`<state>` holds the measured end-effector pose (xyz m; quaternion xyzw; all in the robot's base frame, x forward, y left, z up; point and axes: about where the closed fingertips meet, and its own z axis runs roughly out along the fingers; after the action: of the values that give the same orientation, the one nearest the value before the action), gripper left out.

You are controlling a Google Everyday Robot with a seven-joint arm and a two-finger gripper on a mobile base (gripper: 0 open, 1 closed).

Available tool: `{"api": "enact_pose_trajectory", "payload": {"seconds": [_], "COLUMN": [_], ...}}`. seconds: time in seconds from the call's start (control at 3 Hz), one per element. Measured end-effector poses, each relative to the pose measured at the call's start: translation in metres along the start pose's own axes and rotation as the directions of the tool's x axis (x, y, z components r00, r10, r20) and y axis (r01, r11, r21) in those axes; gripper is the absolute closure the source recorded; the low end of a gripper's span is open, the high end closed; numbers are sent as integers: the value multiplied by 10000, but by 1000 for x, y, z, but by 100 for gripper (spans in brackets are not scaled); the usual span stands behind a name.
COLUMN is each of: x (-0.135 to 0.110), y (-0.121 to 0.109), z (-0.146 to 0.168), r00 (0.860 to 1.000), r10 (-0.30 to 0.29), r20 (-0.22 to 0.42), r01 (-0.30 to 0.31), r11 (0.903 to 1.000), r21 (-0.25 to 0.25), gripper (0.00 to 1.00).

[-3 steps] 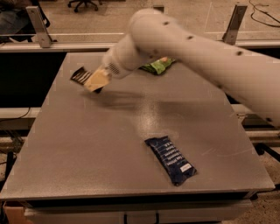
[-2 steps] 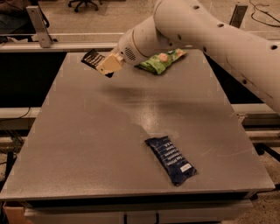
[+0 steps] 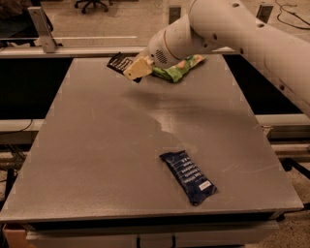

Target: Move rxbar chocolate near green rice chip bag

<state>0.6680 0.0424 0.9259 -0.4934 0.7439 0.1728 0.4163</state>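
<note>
One camera view, looking down over a flat grey table (image 3: pixel 92 150) with a matte, lightly scuffed top and straight edges. White, smooth, rounded robot arm (image 3: pixel 242 26) comes in from the upper right and ends at the gripper (image 3: pixel 133 70), whose tan, blocky fingers (image 3: pixel 138 68) sit at the far edge of the table, left of centre. Fingers are pinched narrow on the rxbar chocolate (image 3: pixel 117 62), a small, flat, rectangular black wrapper with faint white text lines. Part of the bar is hidden behind the fingers. Its long axis runs on a diagonal from upper left to lower right in the picture, and its free end points toward the far-left corner of the table. The bar is held clear of the tabletop. Green rice chip bag (image 3: pixel 177 71) lies just beside the gripper on its right, glossy, crinkled and bright green, partly covered by the arm's wrist. Larger dark blue bar wrapper (image 3: pixel 188 177) with white text lies flat near the front right, well apart from the gripper, with its long axis also diagonal. Metal post (image 3: pixel 41 29) stands behind the far-left corner, and an office chair base (image 3: pixel 92 4) shows on the floor beyond.
</note>
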Motion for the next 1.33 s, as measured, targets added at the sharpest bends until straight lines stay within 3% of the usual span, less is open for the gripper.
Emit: {"api": "enact_pose_trajectory", "payload": {"seconds": [0.33,0.67,1.0,1.33], "x": [37,71,98,130], "y": [-37,-80,-117,-145], "z": [-24,-52,-65,-80], "r00": [9993,9968,9931,9843], "r10": [292,778,1118,1636], "r20": [-221,-172,-349,-669], "r01": [-280,-750,-1039,-1434], "r11": [9983,9892,9786,9603], "r21": [517,1258,1773,2392], "gripper": [100,100,100,100]}}
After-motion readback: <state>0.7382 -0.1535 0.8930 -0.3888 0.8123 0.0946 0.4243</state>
